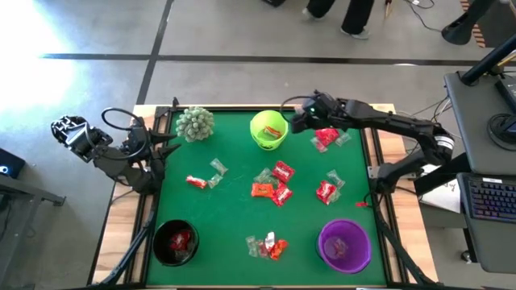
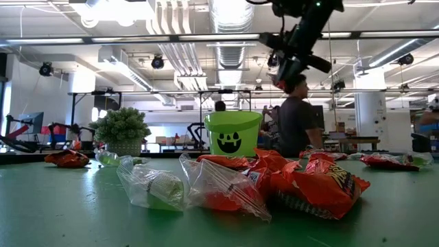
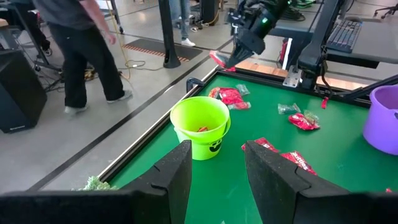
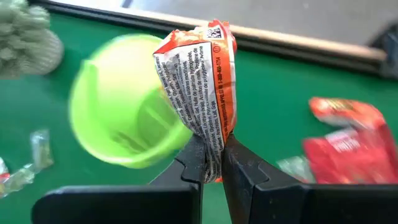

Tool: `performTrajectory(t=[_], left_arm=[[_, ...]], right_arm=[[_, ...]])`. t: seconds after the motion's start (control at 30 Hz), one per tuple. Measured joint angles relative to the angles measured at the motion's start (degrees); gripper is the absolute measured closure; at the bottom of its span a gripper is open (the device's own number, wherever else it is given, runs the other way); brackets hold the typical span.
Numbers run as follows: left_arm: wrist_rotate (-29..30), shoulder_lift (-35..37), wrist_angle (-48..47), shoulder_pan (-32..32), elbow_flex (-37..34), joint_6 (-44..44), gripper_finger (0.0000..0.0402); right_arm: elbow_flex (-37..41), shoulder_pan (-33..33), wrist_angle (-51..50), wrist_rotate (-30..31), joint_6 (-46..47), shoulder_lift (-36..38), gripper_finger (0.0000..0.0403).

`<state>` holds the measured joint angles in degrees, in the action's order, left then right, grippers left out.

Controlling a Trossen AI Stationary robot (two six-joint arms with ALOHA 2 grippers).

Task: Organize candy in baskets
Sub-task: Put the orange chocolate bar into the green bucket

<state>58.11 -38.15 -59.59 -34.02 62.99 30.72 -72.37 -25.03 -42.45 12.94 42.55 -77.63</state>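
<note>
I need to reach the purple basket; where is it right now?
In the high view, the purple basket stands at the table's near right corner, with a small candy pile to its left.

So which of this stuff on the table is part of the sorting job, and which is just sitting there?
Part of the job:
- green basket, black basket, purple basket
- loose candy scattered over the mat
- orange candy pinched in the right gripper fingers, near the green basket

Just lying about:
- spiky plant at the back
- left gripper, waiting at the table's left edge
</note>
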Motion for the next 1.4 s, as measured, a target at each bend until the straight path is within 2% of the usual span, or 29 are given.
performTrajectory(t=[0.33, 0.47, 0.6, 0.7, 0.97, 1.1, 1.4], left_arm=[[0.02, -0.06, 0.02, 0.00, -0.01, 0.00, 0.0270], [0.00, 0.00, 0.02, 0.00, -0.01, 0.00, 0.0270], [-0.12, 0.00, 0.04, 0.00, 0.00, 0.01, 0.0270], [-0.13, -0.04, 0.04, 0.00, -0.01, 0.02, 0.0270], [-0.15, -0.04, 0.07, 0.00, -0.01, 0.02, 0.0270], [-0.15, -0.04, 0.07, 0.00, -0.01, 0.02, 0.0270], [-0.17, -0.19, 0.04, 0.00, -0.01, 0.01, 0.0270]], right_arm=[[-10.92, 0.59, 1.02, -3.30, -6.34, -11.60, 0.0375], [-15.46, 1.03, 0.98, -6.48, -8.95, -14.93, 0.0374], [-18.74, 1.53, 0.74, -6.97, -10.51, -17.27, 0.0374], [-19.70, 1.67, 0.74, -6.94, -11.75, -17.80, 0.0363], [-19.81, 1.78, 0.18, -6.84, -13.23, -17.83, 0.0297], [-19.81, 1.80, 0.21, -7.03, -13.16, -17.72, 0.0278], [-21.44, 3.31, -5.59, -18.80, -12.43, -15.89, 0.0273]])
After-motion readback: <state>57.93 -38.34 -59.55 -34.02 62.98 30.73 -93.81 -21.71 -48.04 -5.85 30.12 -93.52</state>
